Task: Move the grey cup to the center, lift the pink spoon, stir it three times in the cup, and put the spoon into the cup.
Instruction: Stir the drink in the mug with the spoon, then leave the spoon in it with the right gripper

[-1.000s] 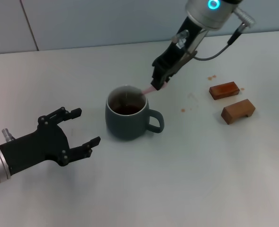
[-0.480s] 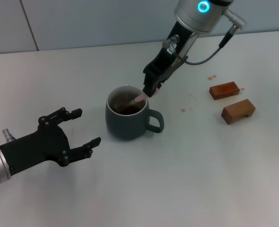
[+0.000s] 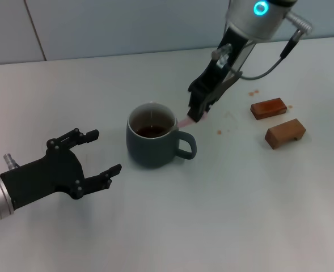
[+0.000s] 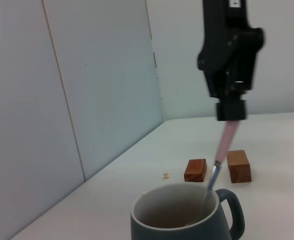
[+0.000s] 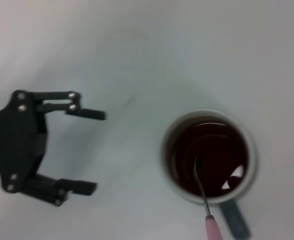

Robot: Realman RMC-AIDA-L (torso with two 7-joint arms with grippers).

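Observation:
The grey cup stands mid-table with dark brown liquid inside and its handle toward the right. It also shows in the left wrist view and the right wrist view. My right gripper is shut on the pink spoon just right of the cup's rim. The spoon slants down, and its metal bowl dips into the liquid. My left gripper is open and empty, low over the table left of the cup.
Two brown wooden blocks lie on the table right of the cup, with small brown spots near them. A pale wall runs along the table's back edge.
My right gripper swung left over the cup, then back to the right, dragging the spoon through the liquid. The cup and my left arm have not moved.

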